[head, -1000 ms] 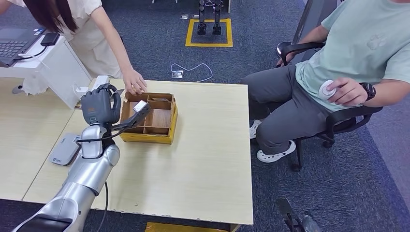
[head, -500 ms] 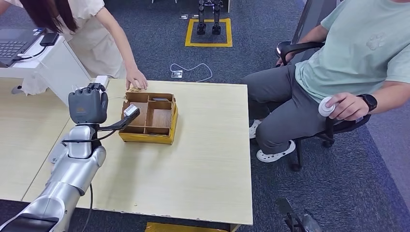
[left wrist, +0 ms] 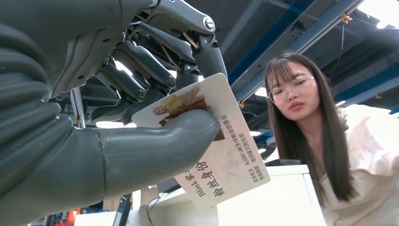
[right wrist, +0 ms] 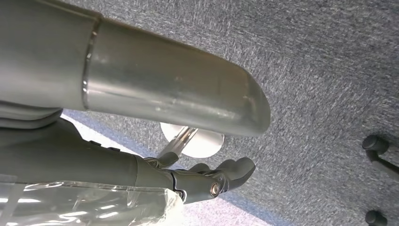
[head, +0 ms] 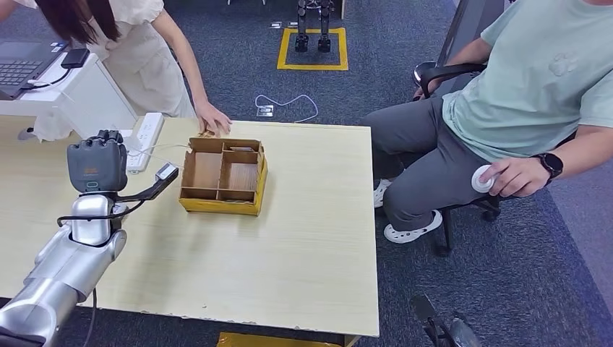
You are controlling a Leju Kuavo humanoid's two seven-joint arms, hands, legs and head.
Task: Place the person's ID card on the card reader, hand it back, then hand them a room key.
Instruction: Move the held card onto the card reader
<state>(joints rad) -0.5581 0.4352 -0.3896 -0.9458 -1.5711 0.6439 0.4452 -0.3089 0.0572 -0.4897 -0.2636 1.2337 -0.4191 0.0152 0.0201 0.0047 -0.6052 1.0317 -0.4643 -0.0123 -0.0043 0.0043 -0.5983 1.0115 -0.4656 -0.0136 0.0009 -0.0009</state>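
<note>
At the left of the frame we hold the ID card [left wrist: 211, 141] pinched in our raised left hand [head: 96, 165], above the surface [head: 303, 238], we judge on its way to the reader, while our right hand [right wrist: 207, 181] hangs loose.

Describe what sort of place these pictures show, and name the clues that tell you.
Probably an office or lab set up as a mock reception desk: a wooden table on grey carpet, a laptop on a white counter, and yellow floor tape marking a bay.
</note>
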